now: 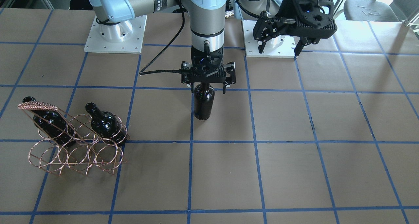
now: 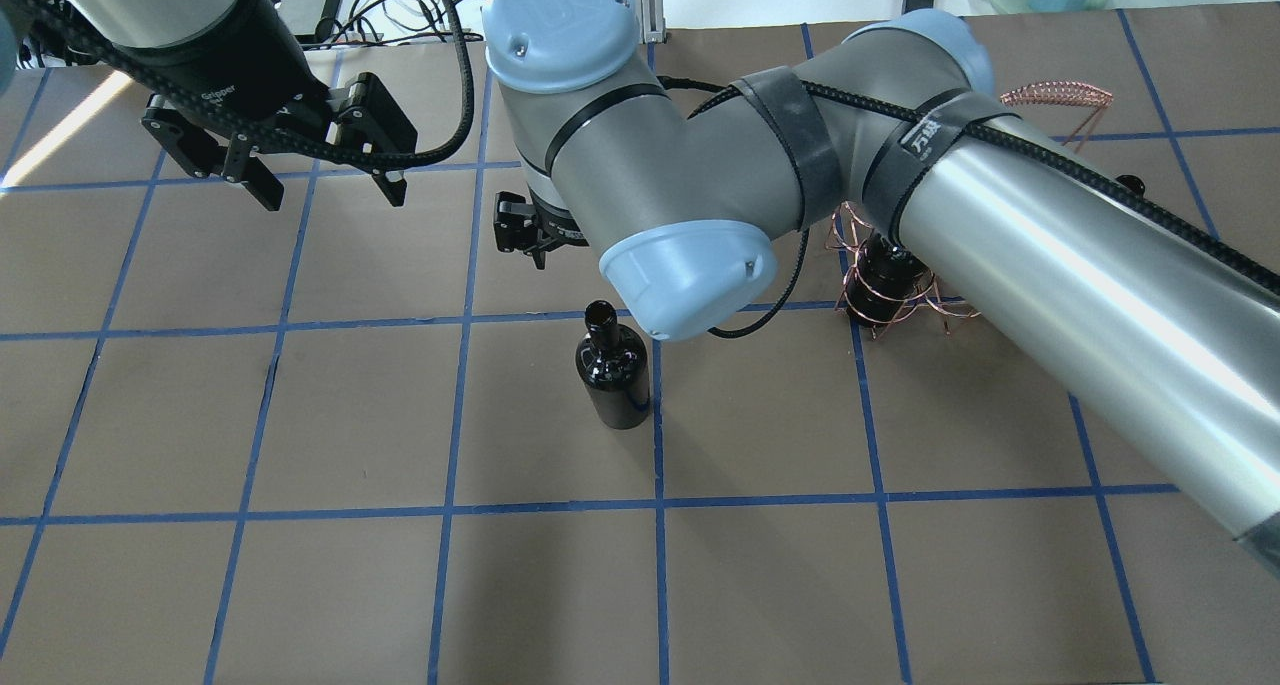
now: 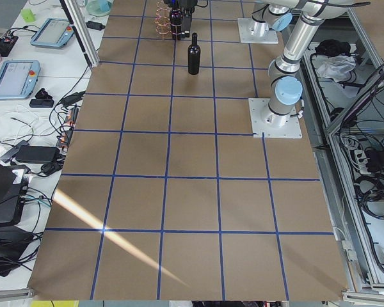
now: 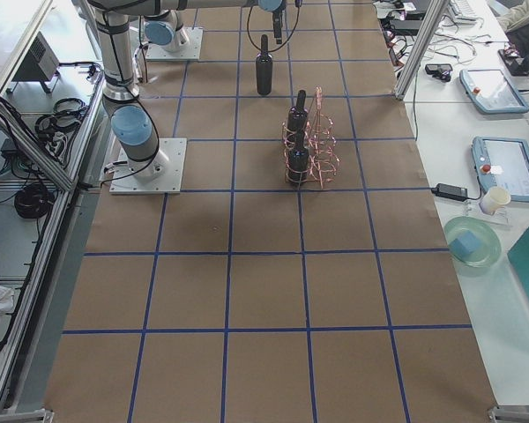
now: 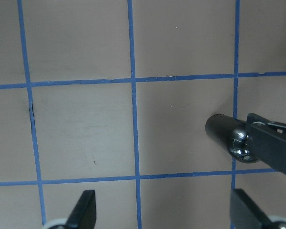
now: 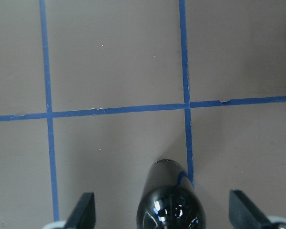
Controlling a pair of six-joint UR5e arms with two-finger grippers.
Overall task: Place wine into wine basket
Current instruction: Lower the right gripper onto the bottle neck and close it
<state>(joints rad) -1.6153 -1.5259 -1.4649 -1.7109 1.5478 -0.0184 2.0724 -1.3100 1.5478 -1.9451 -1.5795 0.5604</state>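
The wine bottle (image 1: 204, 101) stands upright on the table near its middle; it also shows in the overhead view (image 2: 612, 370) and the right wrist view (image 6: 171, 205). My right gripper (image 1: 208, 89) hangs over it, open, a finger on each side of the bottle's top, not closed on it. In the right wrist view (image 6: 164, 212) the fingertips stand wide apart. The copper wire wine basket (image 1: 75, 148) stands apart toward my right with two capped dark bottles (image 1: 106, 124) in it. My left gripper (image 1: 280, 49) is open and empty, raised near its base.
The right arm's body hides most of the basket (image 2: 900, 295) from overhead. The arm base plates (image 1: 114, 37) sit at the robot's edge. Side benches with tablets (image 4: 489, 88) and cables flank the table ends. Blue tape lines grid the brown tabletop (image 1: 294, 171).
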